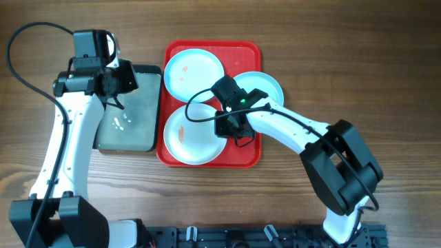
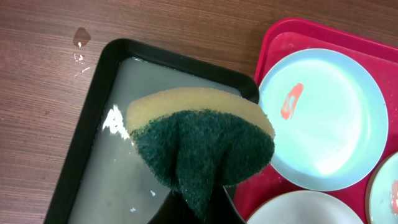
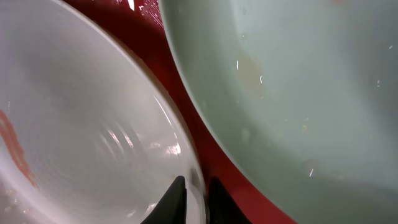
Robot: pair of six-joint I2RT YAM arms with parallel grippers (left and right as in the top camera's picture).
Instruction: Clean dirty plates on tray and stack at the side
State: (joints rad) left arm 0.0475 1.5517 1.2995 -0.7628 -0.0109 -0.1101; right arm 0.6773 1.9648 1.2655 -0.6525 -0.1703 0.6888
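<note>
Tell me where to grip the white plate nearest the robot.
Pinch the plate's raised rim on its right side, from above, one finger inside, one outside. It lies flat in the tray, so only that lip offers a hold.

On my red tray (image 1: 249, 153) 3 plates lie flat: a red-smeared white plate (image 1: 195, 72) in the far-left corner, a second white plate (image 1: 187, 138), also smeared, near-left, and a teal plate (image 1: 274, 85) overhanging the right edge.

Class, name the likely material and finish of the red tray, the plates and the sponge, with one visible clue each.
Tray: glossy red plastic, probably; surface glints. Plates: glazed ceramic or melamine, unclear; smooth sheen. Sponge: yellow foam under coarse green scouring fibre.
</note>
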